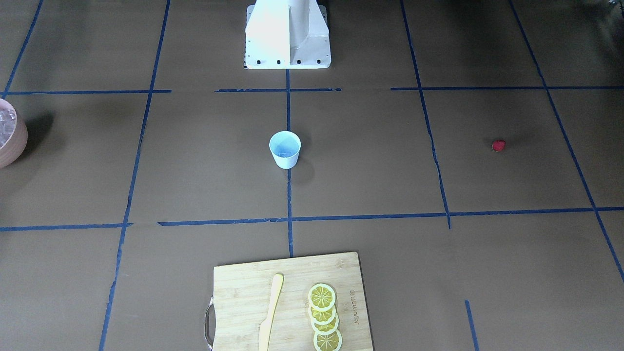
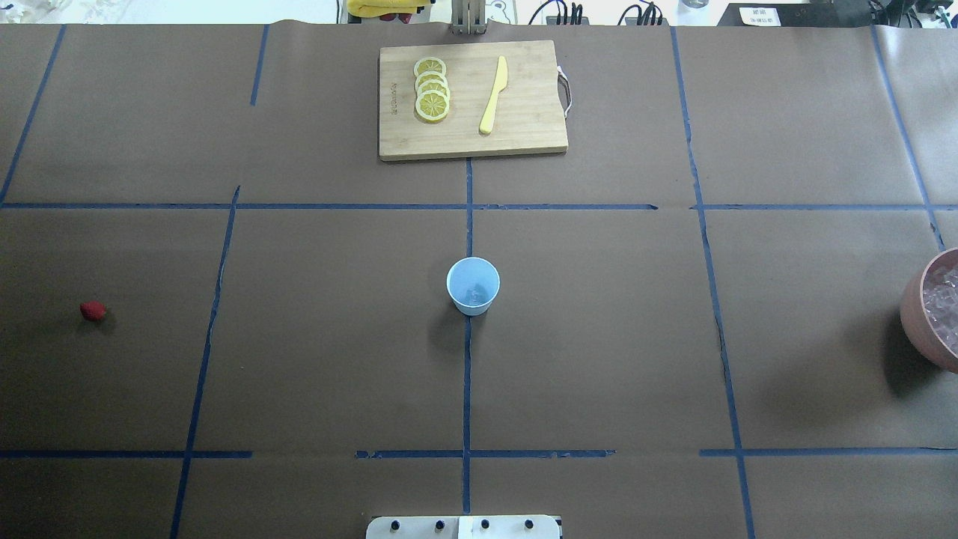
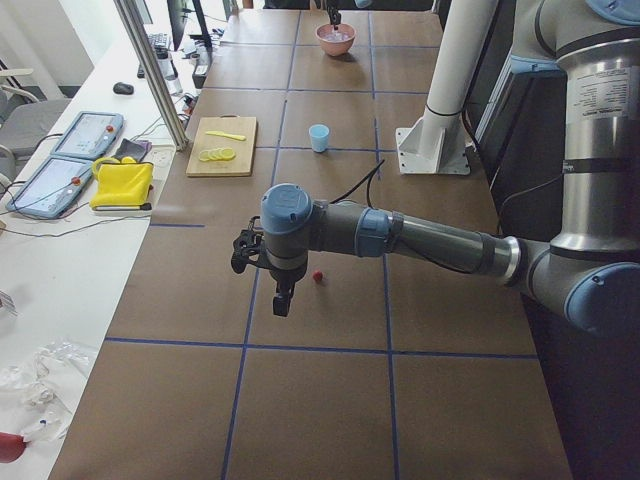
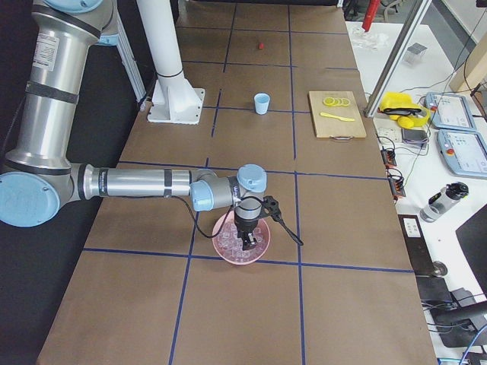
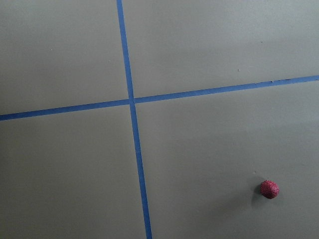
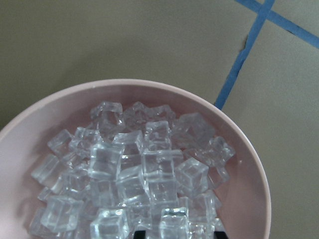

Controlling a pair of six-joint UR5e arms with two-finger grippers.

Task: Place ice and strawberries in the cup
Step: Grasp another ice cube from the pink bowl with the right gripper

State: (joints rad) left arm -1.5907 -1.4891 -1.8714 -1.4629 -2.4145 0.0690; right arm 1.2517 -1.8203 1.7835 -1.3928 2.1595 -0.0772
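Looks like nothing's in yet: pale blue tapered cup at centre of brown table seems empty, tiny red strawberry far left near left hand, clear ice cubes in pink round bowl under right hand; can't tell left hand's opening, right hand's part open.

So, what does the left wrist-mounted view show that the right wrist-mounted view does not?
Only the left wrist-mounted view shows the strawberry, lying alone on the table, apart from the spot where two blue tape lines cross. Only the right wrist-mounted view shows the ice, piled in the pink bowl. Both show the brown table surface with blue tape on it; neither shows the cup.
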